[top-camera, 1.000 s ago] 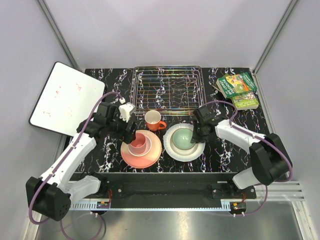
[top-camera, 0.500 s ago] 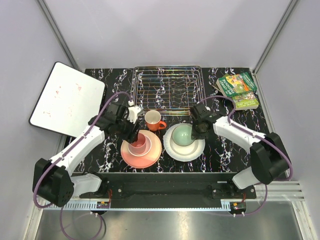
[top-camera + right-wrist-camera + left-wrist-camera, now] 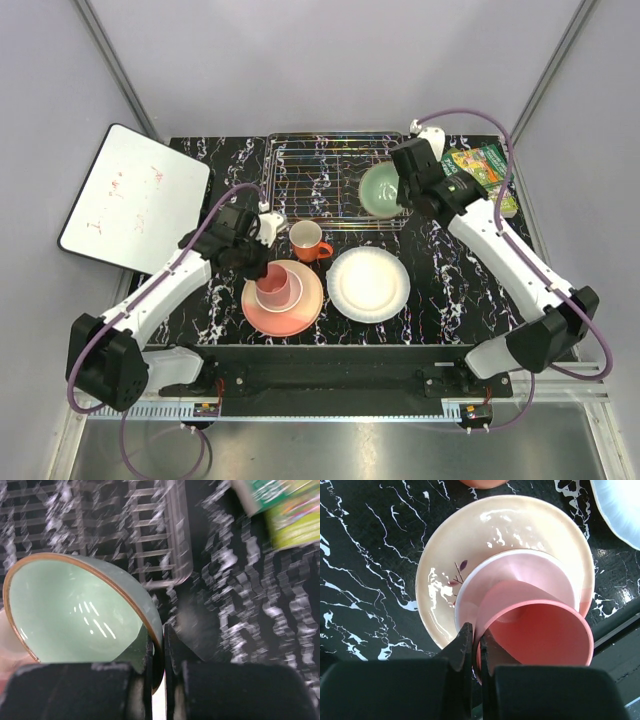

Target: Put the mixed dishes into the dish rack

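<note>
A glossy, brown-rimmed pale green bowl (image 3: pixel 380 189) hangs tilted at upper centre, seemingly above the silver wire rack (image 3: pixel 320 170), its rim pinched by the right gripper (image 3: pixel 157 652). The left gripper (image 3: pixel 476 645) pinches the smooth pink cup (image 3: pixel 540 630) at lower centre.

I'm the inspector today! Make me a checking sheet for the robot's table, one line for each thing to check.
Surface: black marbled table, nothing spilled seen.
Job's things: dish rack has no dishes lying in it; pale green bowl held over its right end; white plate bare; orange mug upright; pink cup tilted over a white-rimmed bowl on the pink plate.
Clutter: green books, whiteboard.
Grippers: left gripper pinches the pink cup's rim; right gripper pinches the pale green bowl's rim.
Cables: purple cables run along both arms, no snag seen.
Surroundings: grey walls, nothing else seen.
</note>
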Robot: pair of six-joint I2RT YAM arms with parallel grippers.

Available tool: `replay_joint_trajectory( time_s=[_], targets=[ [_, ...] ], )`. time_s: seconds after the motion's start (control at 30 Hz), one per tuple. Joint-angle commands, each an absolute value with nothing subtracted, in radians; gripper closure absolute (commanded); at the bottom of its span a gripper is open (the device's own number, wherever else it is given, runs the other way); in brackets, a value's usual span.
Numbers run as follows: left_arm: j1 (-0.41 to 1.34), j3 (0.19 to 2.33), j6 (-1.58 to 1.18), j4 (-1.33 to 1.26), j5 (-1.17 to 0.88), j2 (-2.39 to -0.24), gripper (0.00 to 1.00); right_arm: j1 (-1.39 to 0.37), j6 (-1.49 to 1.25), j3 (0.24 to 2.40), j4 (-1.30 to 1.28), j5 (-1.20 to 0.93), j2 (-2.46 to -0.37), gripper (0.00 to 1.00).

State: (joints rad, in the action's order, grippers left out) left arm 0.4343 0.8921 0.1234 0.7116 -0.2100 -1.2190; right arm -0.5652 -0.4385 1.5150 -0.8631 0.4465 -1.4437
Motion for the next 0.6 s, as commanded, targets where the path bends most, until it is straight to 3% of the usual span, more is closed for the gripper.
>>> replay_joint_trajectory(
  time_s=[0.0,0.07,0.27,0.37,0.57],
  targets=[
    [0.437,0.994,0.127,0.701,-0.201,-1.169,1.00,-0.572,-0.310,1.652,-0.887,0.901,-1.544,1.00],
    [0.437,1.035,0.130,0.713,-0.207,-1.158,1.00,-0.572,-0.287,1.739,-0.882,1.096,-1.656,1.00],
    [0.439,1.278,0.199,0.814,-0.126,-1.131,1.00,-0.561,-0.198,1.988,-0.874,1.415,-2.032,1.00],
    [0.437,1.321,0.236,0.862,-0.077,-1.114,1.00,-0.546,-0.184,2.132,-0.873,1.440,-2.204,1.00],
    [0.436,1.203,0.310,0.868,0.072,-1.045,1.00,-0.497,-0.117,2.417,-0.865,1.434,-2.459,1.00]
  ],
)
